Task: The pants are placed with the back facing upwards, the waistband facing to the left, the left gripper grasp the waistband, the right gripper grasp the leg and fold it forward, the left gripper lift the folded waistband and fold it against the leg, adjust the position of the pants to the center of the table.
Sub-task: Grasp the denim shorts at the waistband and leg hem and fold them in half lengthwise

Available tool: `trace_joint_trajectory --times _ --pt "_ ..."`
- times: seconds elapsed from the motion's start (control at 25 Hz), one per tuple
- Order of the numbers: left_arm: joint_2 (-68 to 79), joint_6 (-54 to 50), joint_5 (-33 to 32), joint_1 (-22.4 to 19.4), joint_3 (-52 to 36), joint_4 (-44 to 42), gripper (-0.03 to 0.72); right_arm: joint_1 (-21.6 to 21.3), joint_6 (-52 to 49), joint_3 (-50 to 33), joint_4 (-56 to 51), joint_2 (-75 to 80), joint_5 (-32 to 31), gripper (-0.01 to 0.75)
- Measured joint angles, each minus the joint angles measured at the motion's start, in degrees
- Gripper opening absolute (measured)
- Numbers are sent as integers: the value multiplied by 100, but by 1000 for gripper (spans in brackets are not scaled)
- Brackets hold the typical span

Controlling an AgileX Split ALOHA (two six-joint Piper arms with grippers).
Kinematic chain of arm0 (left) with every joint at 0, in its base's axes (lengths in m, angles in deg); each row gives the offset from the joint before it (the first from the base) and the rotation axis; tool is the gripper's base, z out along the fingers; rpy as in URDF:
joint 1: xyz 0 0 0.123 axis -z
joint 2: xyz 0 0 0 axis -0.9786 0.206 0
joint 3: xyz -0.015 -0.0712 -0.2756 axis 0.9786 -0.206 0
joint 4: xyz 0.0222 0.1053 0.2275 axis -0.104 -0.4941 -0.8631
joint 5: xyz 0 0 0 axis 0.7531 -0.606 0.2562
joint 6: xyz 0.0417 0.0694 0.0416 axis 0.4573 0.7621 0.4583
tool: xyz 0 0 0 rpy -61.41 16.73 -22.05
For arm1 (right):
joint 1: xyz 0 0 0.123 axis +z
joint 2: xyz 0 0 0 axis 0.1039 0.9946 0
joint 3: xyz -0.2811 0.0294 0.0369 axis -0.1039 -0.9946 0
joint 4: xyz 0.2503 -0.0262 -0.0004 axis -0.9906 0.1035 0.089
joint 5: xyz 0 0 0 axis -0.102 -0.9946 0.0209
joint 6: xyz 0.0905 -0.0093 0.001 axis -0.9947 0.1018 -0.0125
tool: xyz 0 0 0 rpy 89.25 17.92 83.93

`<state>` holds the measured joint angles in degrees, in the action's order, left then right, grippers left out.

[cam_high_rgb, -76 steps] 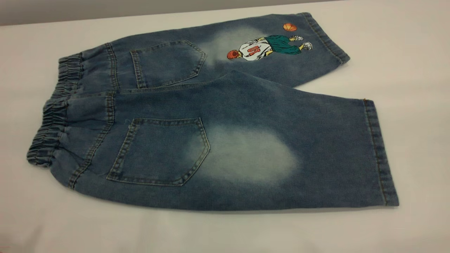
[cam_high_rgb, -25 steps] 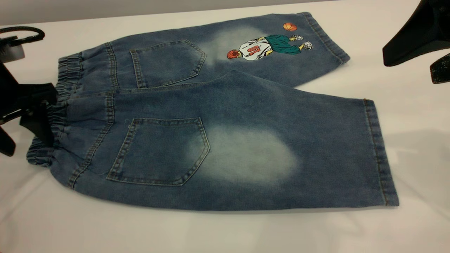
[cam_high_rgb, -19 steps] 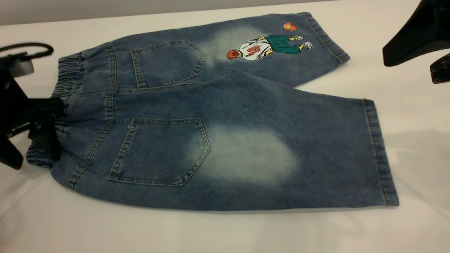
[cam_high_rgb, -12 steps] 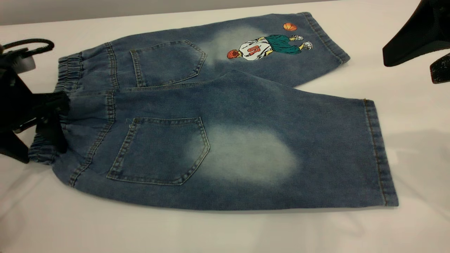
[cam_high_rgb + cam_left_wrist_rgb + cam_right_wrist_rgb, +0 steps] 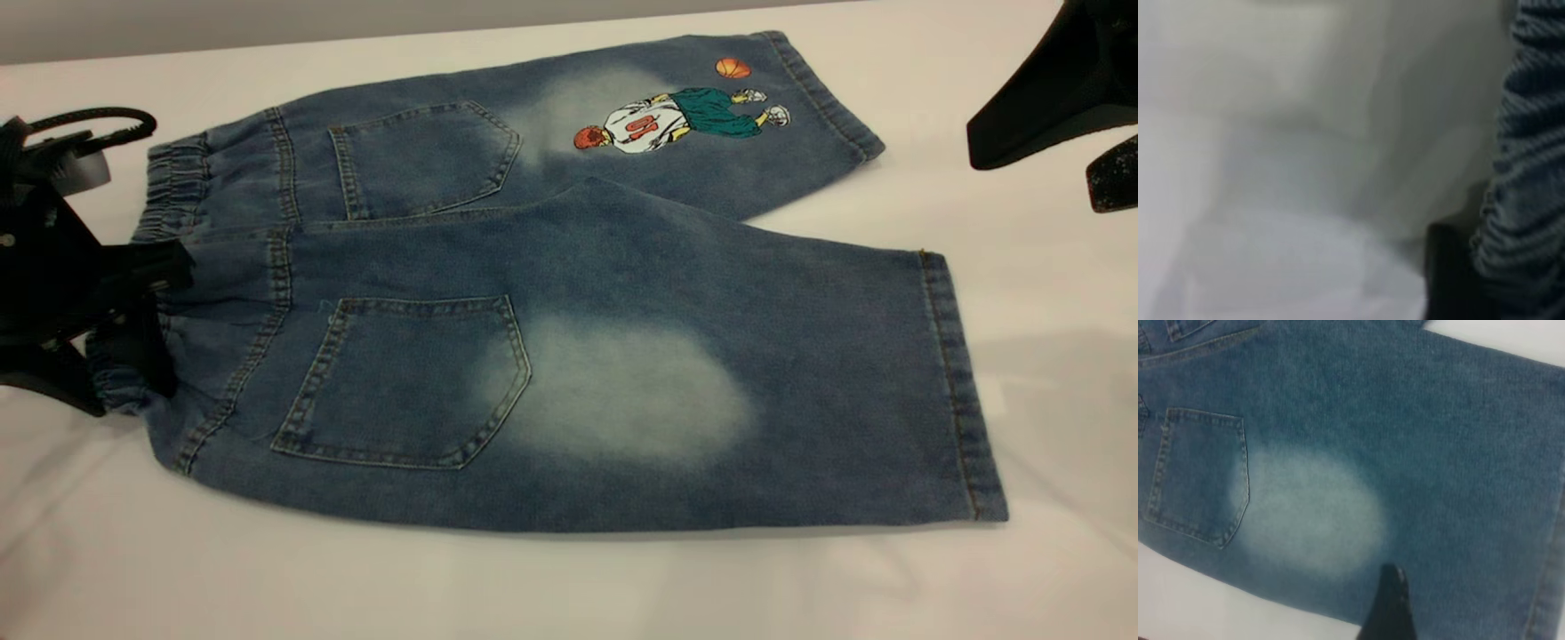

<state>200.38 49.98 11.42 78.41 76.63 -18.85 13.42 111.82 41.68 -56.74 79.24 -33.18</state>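
Left gripper (image 5: 147, 307) has pushed further onto the waistband (image 5: 169, 191), bunching it rightward; fingers spread, straddling the band, not clamped. Pants (image 5: 569, 293) lie flat mid-table (image 5: 569, 587); right gripper (image 5: 1080, 133) hangs over the far right corner, opening indeterminable.

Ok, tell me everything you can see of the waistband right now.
The waistband is a gathered, ruffled elastic band of darker blue denim along the left end of the pants, which lie flat, back up, on the table. Its far part lies relaxed and bare. At its near part the left gripper has a finger on top of it and another at its outer edge, and the fabric bunches there. The left wrist view shows its ribbed folds up close. The right gripper hovers off past the leg hems.
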Motion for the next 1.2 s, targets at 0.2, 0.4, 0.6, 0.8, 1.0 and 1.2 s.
trace_joint_trajectory --times 0.2,0.4,0.6,0.8,1.0,1.2 --pt "-15 -11 -36 5 0 -8 167 0 0 0 0 0 -183 528" --pt "-381 28 -145 0 -18 -156 167 0 -53 -246 -155 128 -382 528" --pt "-1008 91 -129 0 -18 -137 167 0 399 -680 -661 703 -295 528" --pt "-1195 105 -141 0 -18 -112 167 0 1434 -680 -1661 1490 -280 528" --pt "-1195 141 -174 0 -13 -112 167 0 2419 -680 -2539 2419 -581 521" --pt "-1195 206 -174 0 -13 -108 167 0 3044 -680 -2998 3196 -593 507"
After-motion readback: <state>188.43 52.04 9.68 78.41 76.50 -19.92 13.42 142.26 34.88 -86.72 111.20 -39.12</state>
